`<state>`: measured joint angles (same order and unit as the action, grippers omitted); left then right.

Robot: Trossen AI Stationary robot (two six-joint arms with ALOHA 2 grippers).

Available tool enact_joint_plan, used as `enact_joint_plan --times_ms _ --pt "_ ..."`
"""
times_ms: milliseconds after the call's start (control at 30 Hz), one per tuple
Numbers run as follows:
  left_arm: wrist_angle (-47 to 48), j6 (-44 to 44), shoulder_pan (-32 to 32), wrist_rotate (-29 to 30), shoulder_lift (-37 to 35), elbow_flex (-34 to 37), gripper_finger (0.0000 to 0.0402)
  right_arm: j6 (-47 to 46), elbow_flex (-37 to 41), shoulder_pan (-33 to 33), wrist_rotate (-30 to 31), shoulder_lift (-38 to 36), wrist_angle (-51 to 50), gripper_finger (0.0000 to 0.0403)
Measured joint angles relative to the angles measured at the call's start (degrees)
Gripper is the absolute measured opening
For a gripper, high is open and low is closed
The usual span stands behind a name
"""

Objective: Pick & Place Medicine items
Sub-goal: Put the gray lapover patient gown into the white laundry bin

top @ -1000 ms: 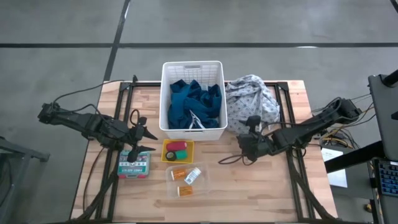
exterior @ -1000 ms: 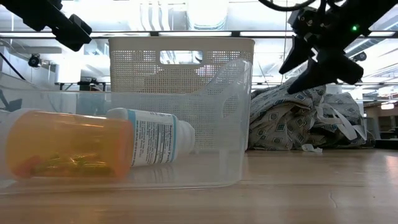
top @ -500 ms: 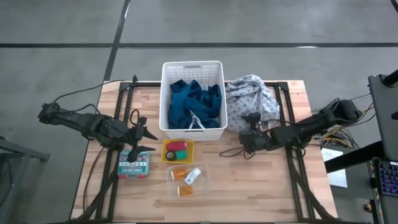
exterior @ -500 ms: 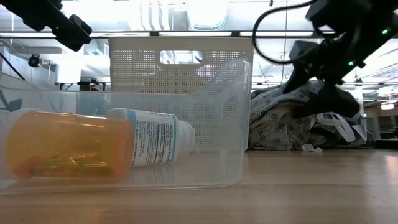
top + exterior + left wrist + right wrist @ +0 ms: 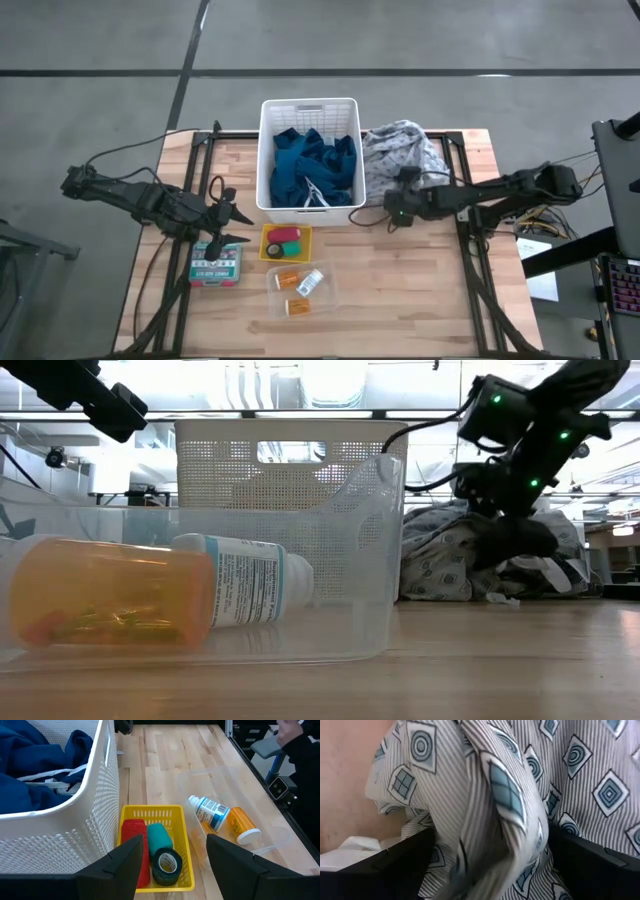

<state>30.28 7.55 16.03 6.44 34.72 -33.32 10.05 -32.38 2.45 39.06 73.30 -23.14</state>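
- Between the spread jaws of the right gripper [image 5: 393,208] lies a fold of the grey patterned cloth [image 5: 405,160]; the jaws stand wide apart on either side of the fabric, pressed into it but not closed.
- Just beside that gripper stands the white basket [image 5: 309,112], holding the teal-blue cloth [image 5: 312,165].
- Left gripper [image 5: 169,855] hovers with jaws partly apart and holding nothing, just left of the yellow tray [image 5: 152,812].
- Inside the tray lie a pink-red cylinder [image 5: 134,842], a teal roll [image 5: 160,836] and a dark roll [image 5: 166,864], touching side by side.
- Beyond the tray from the left jaws sits a clear container [image 5: 372,490], with a white labelled bottle [image 5: 208,812] and an orange pill bottle [image 5: 242,823] lying on their sides in it; a second orange pill bottle [image 5: 296,307] lies nearer the table's front edge.
- Beside the left gripper rests a flat red and green box [image 5: 216,264]; its print is too small to read.
- Bottle label print is likewise unreadable.
- Wooden table [image 5: 400,290] carries everything.
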Motion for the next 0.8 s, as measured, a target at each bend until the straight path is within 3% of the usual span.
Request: enact_joint_plan --times_ms 533,800 --pt "0.0 0.0 0.0 0.0 0.0 0.0 0.0226 -4.2 0.9 14.3 -18.0 0.0 0.0 0.0381" --pt "0.0 0.0 0.0 0.0 0.0 0.0 0.0226 -5.5 3.0 17.2 -19.3 -0.1 0.2 0.0381"
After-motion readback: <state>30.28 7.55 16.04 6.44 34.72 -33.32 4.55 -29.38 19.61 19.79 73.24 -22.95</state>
